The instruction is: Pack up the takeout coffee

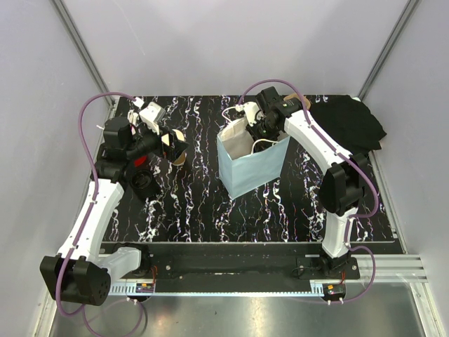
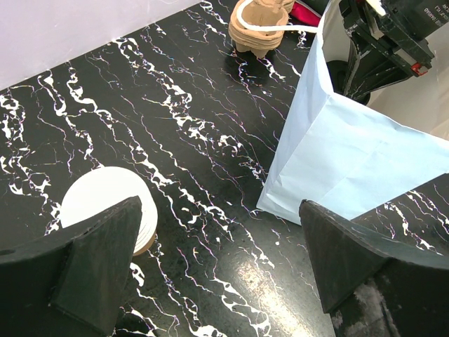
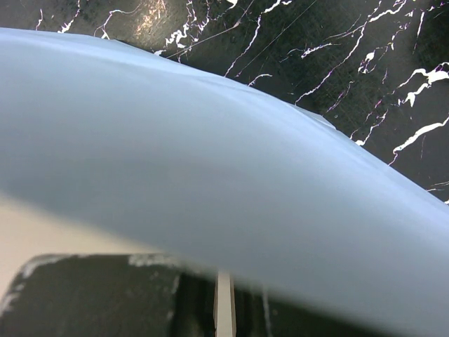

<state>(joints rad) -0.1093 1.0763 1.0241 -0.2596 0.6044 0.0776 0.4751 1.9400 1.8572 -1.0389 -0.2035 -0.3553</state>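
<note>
The black marble-patterned table (image 1: 210, 210) carries everything. A crumpled black cloth (image 1: 351, 123) lies at its far corner, well to the right of the light blue paper bag (image 1: 249, 165), which stands upright near the middle with its mouth open.

The right pincer (image 1: 254, 130) is closed inside the bag's mouth, beside the white handle (image 2: 302, 25). It appears to hold the mouth open, though the exact hold is hidden. The left pincer (image 2: 219, 203) hangs to the left of the bag, spread wide and holding nothing.

A brown moulded-pulp cup carrier (image 2: 256, 31) sits just past the bag's far corner. The small tan kraft-paper cup with a pale inside (image 2: 102, 196) stands on the table left of the bag, apart from it and just beside the left finger. It has no lid and is not yet gripped.

Risks, as I judge them:
- The cup's rim looks layered on one side, so a grab may lift nested cups or split them
- Thin paper walls could buckle under a hard squeeze, or slip from a light one
- The bag is steadied by one pincer only, so a cup catching the near rim or the handle could fold or tip it
- Both arms meeting over the narrow mouth could collide
</note>
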